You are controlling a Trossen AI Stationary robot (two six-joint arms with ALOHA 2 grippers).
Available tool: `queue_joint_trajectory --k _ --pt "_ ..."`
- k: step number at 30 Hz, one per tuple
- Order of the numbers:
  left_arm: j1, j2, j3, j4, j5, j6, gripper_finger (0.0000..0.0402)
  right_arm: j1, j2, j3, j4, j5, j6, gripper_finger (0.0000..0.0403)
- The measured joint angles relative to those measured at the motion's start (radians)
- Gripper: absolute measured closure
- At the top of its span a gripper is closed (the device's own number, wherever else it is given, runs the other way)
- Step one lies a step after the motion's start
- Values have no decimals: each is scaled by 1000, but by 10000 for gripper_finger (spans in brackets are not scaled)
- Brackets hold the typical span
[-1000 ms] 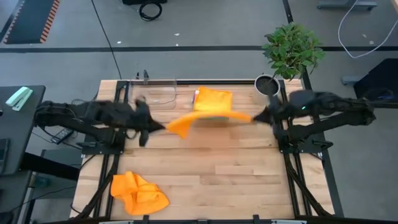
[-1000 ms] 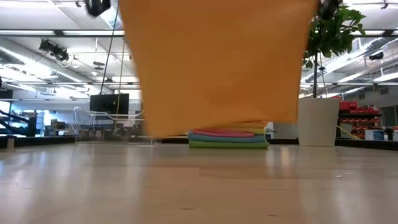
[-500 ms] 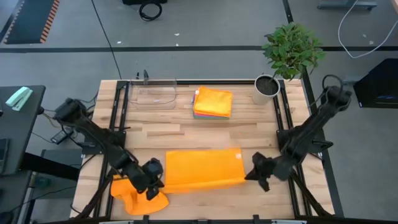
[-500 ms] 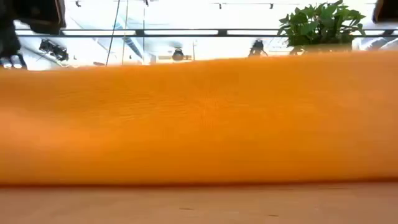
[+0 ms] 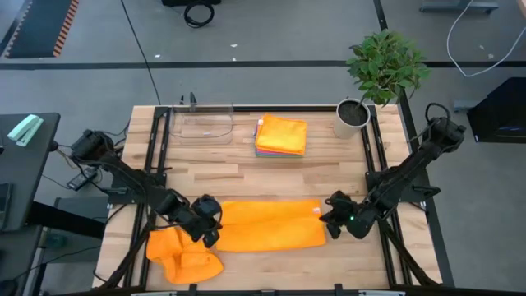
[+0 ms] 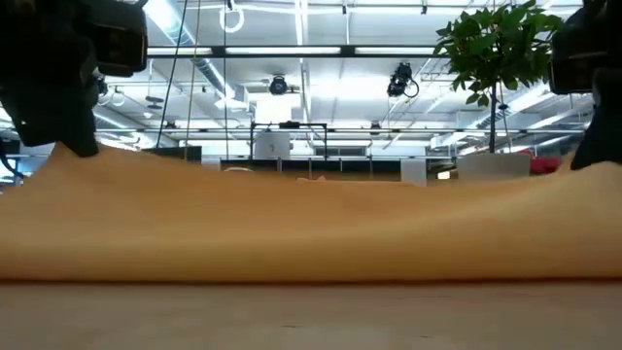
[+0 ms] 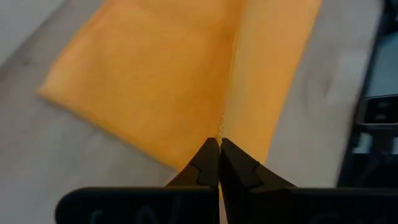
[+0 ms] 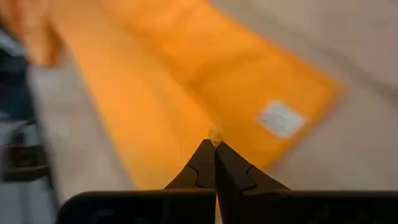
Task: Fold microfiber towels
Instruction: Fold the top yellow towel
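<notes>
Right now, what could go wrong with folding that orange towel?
Both end effectors, left and right, pinch the orange towel only at its short edges, so a corner might slip and spoil the fold. The left one sits close to the crumpled orange towel and could snag or drag it.
</notes>
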Motion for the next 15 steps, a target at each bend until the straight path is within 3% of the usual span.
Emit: queue_joint_trajectory --k 5,15 --pt "13 -9 0 -75 0 1 388 -26 -13 0 -117 15 37 402" --pt "110 -8 0 -110 3 54 385 -117 -11 0 -137 26 -10 403"
